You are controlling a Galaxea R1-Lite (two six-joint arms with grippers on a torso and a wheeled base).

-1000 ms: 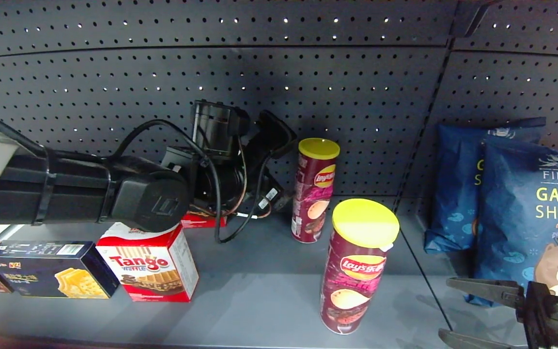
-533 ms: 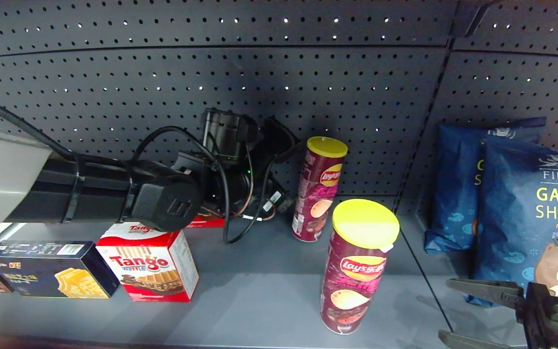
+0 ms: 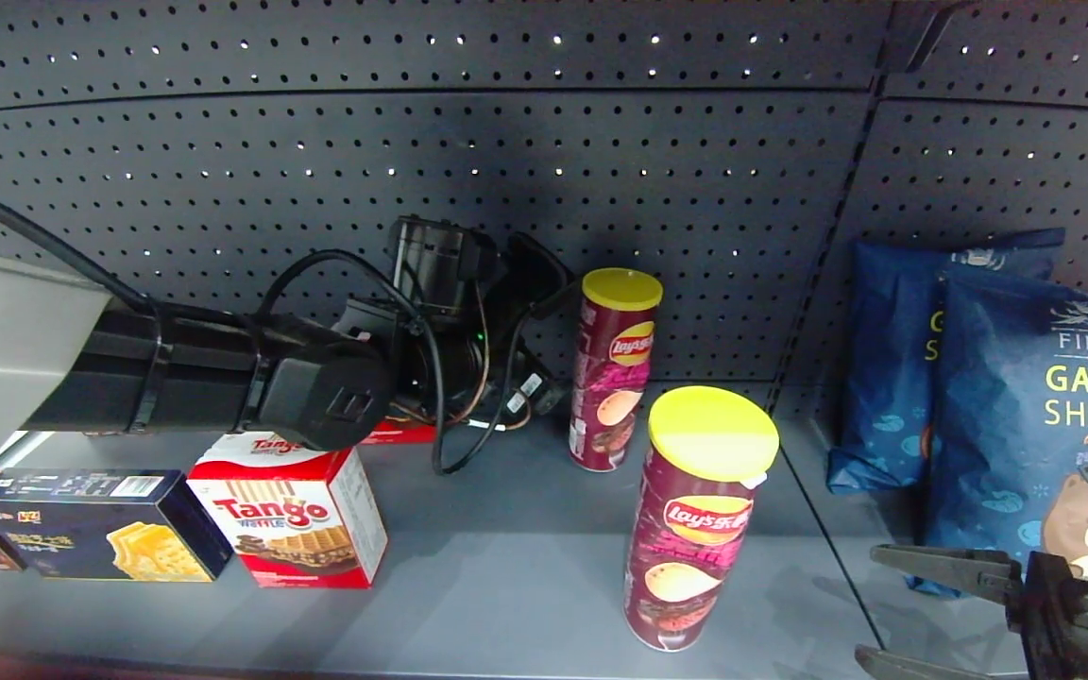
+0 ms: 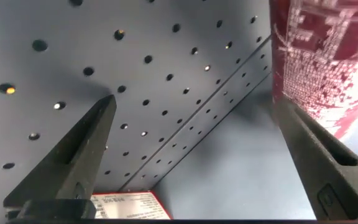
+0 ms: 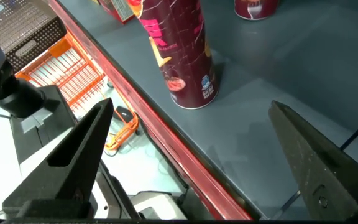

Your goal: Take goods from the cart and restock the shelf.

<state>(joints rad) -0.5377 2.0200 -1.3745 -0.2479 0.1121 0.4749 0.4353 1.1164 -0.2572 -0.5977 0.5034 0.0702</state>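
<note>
Chip can (image 3: 612,378), maroon with a yellow lid, stands upright at the back of the shelf (image 3: 506,567), close against one finger of the left gripper (image 4: 191,106). From the left wrist view it cannot be told whether that finger touches it. The left gripper's jaws are spread wide and hold nothing; between them lie the perforated back wall (image 3: 317,142), bare shelf and part of a red-and-white box.

A second chip can (image 3: 695,529) of the same kind stands nearer the shelf's front edge, ahead of the right gripper (image 3: 870,603) and apart from it. That gripper hangs by the shelf front with its jaws wide apart and empty. Below it, the orange cart (image 5: 67,74) shows in the right wrist view.

Judging by this, the step in hand is the release of the rear can, set down and let go. The next move calls for drawing the left arm straight back, with the near finger kept off the can: tall and narrow, it would likely tip at a light knock.

The can is a slim cylinder with a glossy printed wrap, its lid seated flat. A red wafer box (image 3: 294,524) sits on the arm's other side.
</note>
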